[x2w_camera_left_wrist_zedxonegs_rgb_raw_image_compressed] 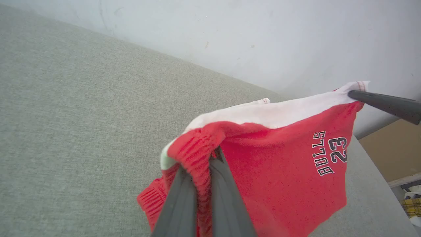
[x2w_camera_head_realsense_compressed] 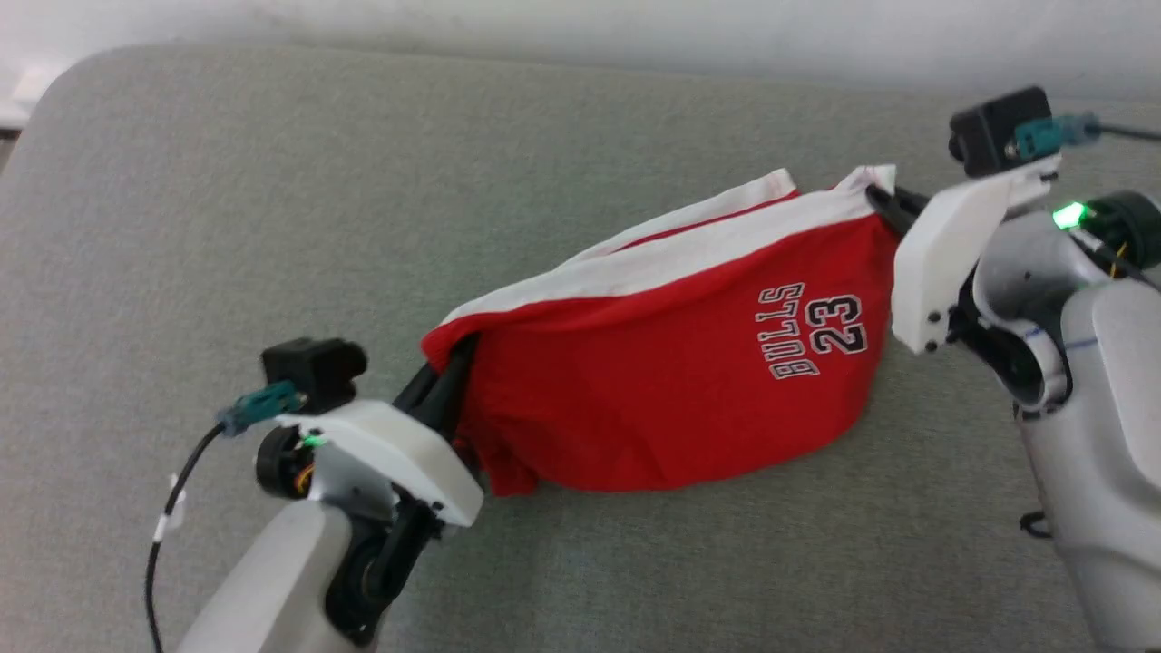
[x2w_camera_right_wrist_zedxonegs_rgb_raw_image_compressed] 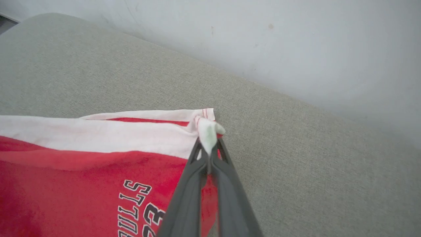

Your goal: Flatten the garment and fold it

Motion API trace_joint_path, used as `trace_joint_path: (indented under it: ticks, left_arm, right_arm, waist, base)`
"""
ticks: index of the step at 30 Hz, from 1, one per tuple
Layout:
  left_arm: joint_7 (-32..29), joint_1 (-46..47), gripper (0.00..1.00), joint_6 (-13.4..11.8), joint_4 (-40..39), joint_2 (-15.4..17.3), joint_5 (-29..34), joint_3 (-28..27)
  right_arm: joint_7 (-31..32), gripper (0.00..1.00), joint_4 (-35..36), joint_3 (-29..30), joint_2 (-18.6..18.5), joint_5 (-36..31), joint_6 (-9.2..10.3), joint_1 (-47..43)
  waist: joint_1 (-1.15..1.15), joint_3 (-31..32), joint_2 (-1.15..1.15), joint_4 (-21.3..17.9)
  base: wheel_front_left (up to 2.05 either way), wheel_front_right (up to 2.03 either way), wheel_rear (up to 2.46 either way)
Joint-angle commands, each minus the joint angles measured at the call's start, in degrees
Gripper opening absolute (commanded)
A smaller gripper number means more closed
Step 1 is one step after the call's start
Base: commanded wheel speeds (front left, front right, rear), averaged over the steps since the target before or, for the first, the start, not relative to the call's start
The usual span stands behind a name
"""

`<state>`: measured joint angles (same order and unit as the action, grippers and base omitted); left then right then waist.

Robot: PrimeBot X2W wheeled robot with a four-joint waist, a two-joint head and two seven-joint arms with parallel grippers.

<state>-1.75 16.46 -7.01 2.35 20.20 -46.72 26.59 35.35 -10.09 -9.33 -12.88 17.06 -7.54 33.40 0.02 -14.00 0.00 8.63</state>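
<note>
The garment (x2w_camera_head_realsense_compressed: 671,363) is red with a white stripe along its upper edge and a "BULLS 23" print. It hangs stretched between both grippers, its lower part sagging toward the grey surface. My left gripper (x2w_camera_head_realsense_compressed: 451,363) is shut on the ribbed red waistband corner (x2w_camera_left_wrist_zedxonegs_rgb_raw_image_compressed: 200,158) at the lower left. My right gripper (x2w_camera_head_realsense_compressed: 878,201) is shut on the white hem corner (x2w_camera_right_wrist_zedxonegs_rgb_raw_image_compressed: 208,131) at the upper right. In the left wrist view the garment (x2w_camera_left_wrist_zedxonegs_rgb_raw_image_compressed: 283,171) spans to the right gripper's dark finger (x2w_camera_left_wrist_zedxonegs_rgb_raw_image_compressed: 384,103).
A grey fabric surface (x2w_camera_head_realsense_compressed: 272,199) spreads under and around the garment, with a rounded far-left corner. A pale wall (x2w_camera_right_wrist_zedxonegs_rgb_raw_image_compressed: 296,39) runs along its far edge. Past the surface's right end sit a brown floor and some clutter (x2w_camera_left_wrist_zedxonegs_rgb_raw_image_compressed: 411,200).
</note>
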Motion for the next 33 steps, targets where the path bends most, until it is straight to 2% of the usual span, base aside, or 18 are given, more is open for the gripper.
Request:
trace_joint_path:
  ticks: [1,7,13,14,16,17,18,19,20,21,27,28,33]
  left_arm:
    - [0.39,2.49,0.00,1.21,2.56,-1.49,0.27,0.80]
    - [2.14,7.96,0.00,3.80,10.45,-5.37,0.43,2.29]
    - [5.72,10.09,0.00,4.24,15.89,-7.18,1.20,2.07]
    - [6.18,10.03,0.00,4.34,16.62,-7.53,1.00,1.97]
    - [6.65,9.69,0.00,4.64,17.98,-8.04,0.48,1.90]
    - [6.60,9.42,0.00,4.99,18.59,-8.26,0.10,1.98]
    - [6.58,9.15,0.00,5.41,19.00,-8.58,-0.42,2.02]
    - [6.61,8.88,0.30,5.75,19.32,-8.84,-0.80,2.07]
    - [6.72,8.64,0.75,5.92,19.53,-8.99,-1.04,2.07]
    - [6.79,8.39,1.00,5.96,19.72,-8.99,-1.12,2.11]
    - [8.25,5.54,1.00,4.02,17.63,-7.09,-1.13,0.61]
    - [8.25,5.54,1.00,4.02,17.63,-7.09,-1.13,0.61]
    - [7.00,0.77,1.00,-0.21,12.53,-2.52,-0.35,-1.03]
  right_arm:
    - [-1.08,0.00,-4.58,-0.72,-0.41,0.38,0.05,3.59]
    - [-7.37,0.00,-17.76,-4.52,-1.34,0.48,0.05,12.53]
    - [-17.35,0.00,-28.31,-6.98,-1.57,0.12,0.05,17.57]
    - [-19.15,0.08,-29.90,-7.31,-1.33,0.31,0.05,17.90]
    - [-22.39,0.61,-32.76,-8.38,-0.92,0.89,0.05,18.22]
    - [-23.83,1.00,-34.25,-8.84,-0.78,1.19,0.05,18.19]
    - [-25.03,1.00,-35.62,-9.45,-0.70,1.51,0.05,18.06]
    - [-26.44,1.00,-36.71,-10.06,-0.69,1.82,0.05,17.91]
    - [-28.06,1.00,-37.57,-10.59,-0.80,2.00,0.05,17.74]
    - [-29.76,1.00,-38.27,-10.95,-0.87,2.26,0.05,17.49]
    - [-42.18,1.00,-37.61,-12.32,-1.11,3.32,0.05,14.12]
    - [-42.18,1.00,-37.61,-12.32,-1.11,3.32,0.05,14.12]
    - [-47.48,1.00,-32.89,-11.52,-0.95,3.08,0.05,8.34]
  waist:
    - [-0.02,-4.44,0.00,4.60]
    - [-0.02,-7.25,0.00,6.53]
    - [-0.02,-8.24,0.00,6.71]
    - [-0.02,-8.14,0.00,6.67]
    - [-0.02,-7.73,0.00,6.52]
    - [-0.02,-7.39,0.00,6.40]
    - [-0.02,-7.04,0.00,6.35]
    - [-0.02,-6.59,0.00,6.28]
    - [-0.02,-6.14,0.00,6.18]
    - [-0.02,-5.60,0.00,6.07]
    - [-0.02,-0.80,0.00,4.35]
    - [-0.02,-0.80,0.00,4.35]
    - [-0.02,4.15,0.00,1.55]
  base:
    - [0.00,0.00,0.00]
    - [0.00,0.00,0.00]
    - [0.00,0.00,0.00]
    - [0.00,0.00,0.00]
    - [0.00,0.00,0.00]
    - [0.00,0.00,0.00]
    - [0.00,0.00,0.00]
    - [0.00,0.00,0.00]
    - [0.00,0.00,0.00]
    - [0.00,0.00,0.00]
    - [0.00,0.00,0.00]
    - [0.00,0.00,0.00]
    - [0.00,0.00,0.00]
